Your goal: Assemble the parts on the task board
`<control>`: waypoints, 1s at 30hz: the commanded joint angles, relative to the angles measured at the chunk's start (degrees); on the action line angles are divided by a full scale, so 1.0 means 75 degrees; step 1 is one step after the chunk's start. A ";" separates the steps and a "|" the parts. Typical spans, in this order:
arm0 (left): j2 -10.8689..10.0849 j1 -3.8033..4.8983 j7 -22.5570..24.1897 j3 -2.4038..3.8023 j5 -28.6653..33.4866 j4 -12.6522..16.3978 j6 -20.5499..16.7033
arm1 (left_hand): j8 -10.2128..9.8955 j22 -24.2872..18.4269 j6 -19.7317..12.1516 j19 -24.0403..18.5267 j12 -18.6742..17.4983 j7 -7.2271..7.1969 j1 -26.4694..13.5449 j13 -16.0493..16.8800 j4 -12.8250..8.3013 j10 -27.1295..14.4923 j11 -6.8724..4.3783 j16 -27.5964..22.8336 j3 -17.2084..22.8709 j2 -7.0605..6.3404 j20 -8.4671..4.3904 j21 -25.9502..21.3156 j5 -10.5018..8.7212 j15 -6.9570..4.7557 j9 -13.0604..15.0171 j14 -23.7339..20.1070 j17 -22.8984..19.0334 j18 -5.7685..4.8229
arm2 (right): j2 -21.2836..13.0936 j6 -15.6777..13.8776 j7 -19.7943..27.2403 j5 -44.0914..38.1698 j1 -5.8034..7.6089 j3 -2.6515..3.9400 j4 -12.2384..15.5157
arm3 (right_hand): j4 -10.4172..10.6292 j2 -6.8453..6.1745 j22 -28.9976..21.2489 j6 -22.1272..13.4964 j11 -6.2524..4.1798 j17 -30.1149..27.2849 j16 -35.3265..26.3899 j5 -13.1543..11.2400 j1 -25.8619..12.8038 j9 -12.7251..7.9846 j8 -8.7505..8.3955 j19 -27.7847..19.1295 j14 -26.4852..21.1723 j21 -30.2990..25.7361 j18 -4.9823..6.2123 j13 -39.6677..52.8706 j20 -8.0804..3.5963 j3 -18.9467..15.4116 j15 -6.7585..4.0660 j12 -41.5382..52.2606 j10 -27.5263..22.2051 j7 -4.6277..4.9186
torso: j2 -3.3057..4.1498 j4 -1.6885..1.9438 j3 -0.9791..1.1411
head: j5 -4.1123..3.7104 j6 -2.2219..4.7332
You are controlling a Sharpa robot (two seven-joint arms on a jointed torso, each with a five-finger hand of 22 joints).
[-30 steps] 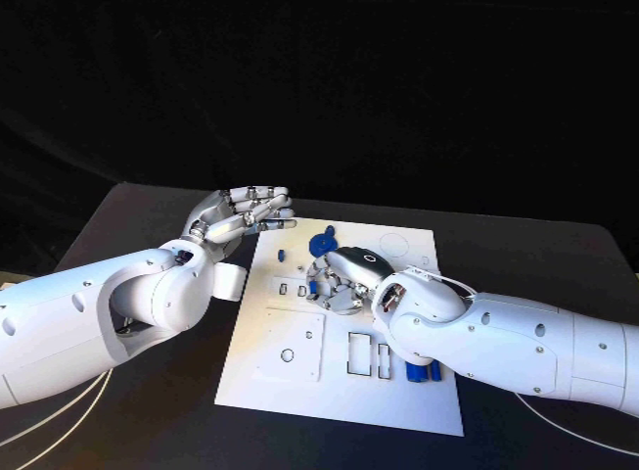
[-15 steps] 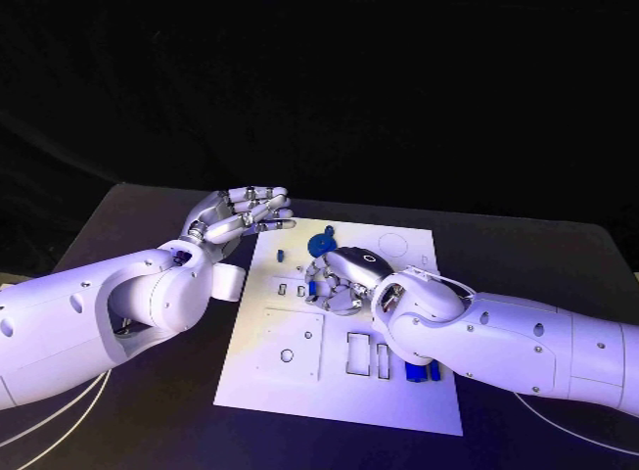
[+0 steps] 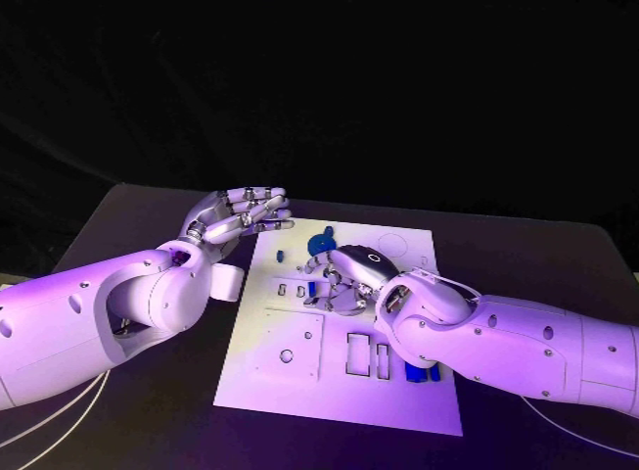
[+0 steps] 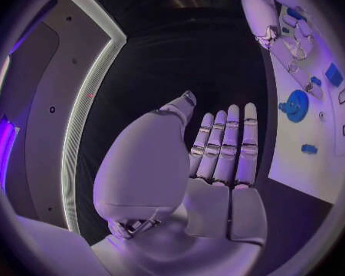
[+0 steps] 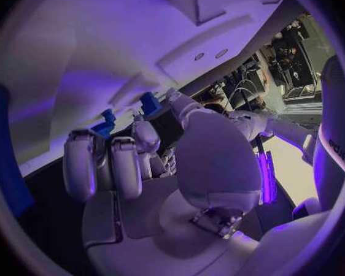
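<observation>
The task board (image 3: 284, 377) lies in the middle of the counter (image 3: 545, 255). A round gear-shaped part (image 3: 322, 242) sits on the board near its far edge, with a small part (image 3: 283, 251) just to its left. Two more parts (image 3: 422, 373) lie side by side near the board's right edge, toward the near side. The left hand (image 3: 242, 215) hangs at the board's far left corner. The right hand (image 3: 341, 279) rests over the board's centre, behind the rectangular slots (image 3: 359, 353).

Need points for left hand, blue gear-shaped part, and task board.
left hand (image 3: 243, 212), head view, on the curled fingers.
blue gear-shaped part (image 4: 297, 106), left wrist view, on its round face.
task board (image 3: 334, 397), head view, on bare white plate near its front edge.
</observation>
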 commanded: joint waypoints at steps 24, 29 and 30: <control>0.0454 0.0268 -0.3335 -0.0001 -0.2894 -0.1341 0.2428 | 0.1154 0.1506 0.0890 0.3038 0.2703 -0.0622 -0.1510 0.1671 0.0743 0.2130 -0.1015 0.6889 -0.0902 0.0320 -0.1368 0.2987 0.0051 -0.1239 0.0756 0.3755 0.5643 0.0095 | -0.2389 -0.0738 0.2696 0.5111 0.1324 0.0116 0.0518 | 0.0077 0.0525 0.0530 0.0259 -0.0052 0.0343 -0.0165 0.0742 0.0923 -0.0076 0.0204 -0.0233 0.0409 -0.0396 0.0132 -0.0104 0.0037 -0.0028 -0.0002 -0.0017 -0.0117 -0.0052 | -0.0291 -0.0316 0.0173 | 0.0209 -0.0043; 0.0667 0.0559 -0.4306 -0.0005 -0.4359 -0.1487 0.2921 | 0.2115 0.2426 0.0434 0.2967 0.5140 -0.0735 -0.2040 0.3452 0.0791 0.1372 -0.1208 0.8648 -0.1188 0.0501 -0.1543 0.4376 0.0050 -0.1354 0.1505 0.4149 0.7949 0.0084 | -0.2632 -0.0663 0.2623 0.5160 0.1371 0.0114 0.0513 | 0.0080 0.0515 0.0505 0.0268 -0.0055 0.0302 -0.0183 0.0759 0.0918 -0.0077 0.0213 -0.0254 0.0398 -0.0426 0.0140 -0.0134 0.0034 -0.0021 -0.0005 -0.0043 -0.0136 -0.0055 | -0.0362 -0.0282 0.0220 | 0.0242 -0.0127; 0.0730 0.0634 -0.4612 -0.0007 -0.4741 -0.1512 0.2989 | 0.2477 0.3291 0.0472 0.3112 0.6335 -0.0821 -0.2336 0.4620 0.0804 0.1630 -0.1250 0.8944 -0.1300 0.0621 -0.1571 0.5067 0.0007 -0.1402 0.1743 0.4327 0.8486 -0.0022 | -0.2696 -0.0649 0.2600 0.5127 0.1377 0.0113 0.0527 | 0.0075 0.0510 0.0506 0.0281 -0.0060 0.0292 -0.0189 0.0770 0.0927 -0.0077 0.0223 -0.0253 0.0395 -0.0427 0.0140 -0.0138 0.0031 -0.0009 -0.0008 -0.0046 -0.0137 -0.0060 | -0.0372 -0.0270 0.0228 | 0.0240 -0.0126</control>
